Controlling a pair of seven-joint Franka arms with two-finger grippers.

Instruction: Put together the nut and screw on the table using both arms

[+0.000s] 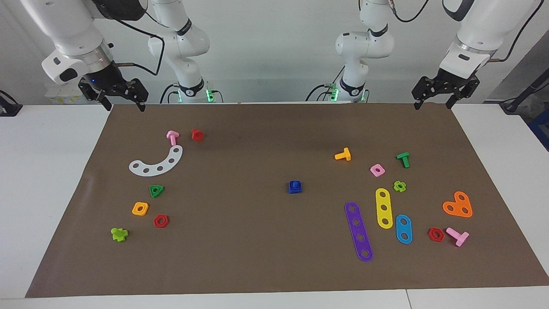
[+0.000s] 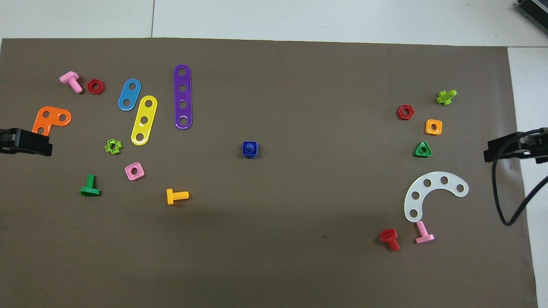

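The dark-blue nut point(image 1: 295, 189) point(image 2: 245, 153) lies in the middle of the brown mat point(image 1: 257, 257) on the white table point(image 1: 43, 171). The dark-blue screw point(image 1: 294, 184) point(image 2: 250, 148) stands in its hole, shaft up. Both grippers hang open and hold nothing. My left gripper point(image 1: 432, 105) point(image 2: 25, 143) is raised over the middle of the mat's short edge at the left arm's end. My right gripper point(image 1: 125, 107) point(image 2: 509, 147) hangs by the middle of the short edge at the right arm's end. Neither is close to the blue pair.
At the left arm's end lie an orange bolt point(image 1: 343, 154), pink nut point(image 1: 377, 170), green bolt point(image 1: 403, 159), coloured strips point(image 1: 384, 208) and an orange bracket point(image 1: 458, 204). At the right arm's end are a white arc point(image 1: 156, 163), green triangular nut point(image 1: 156, 190) and orange nut point(image 1: 140, 208).
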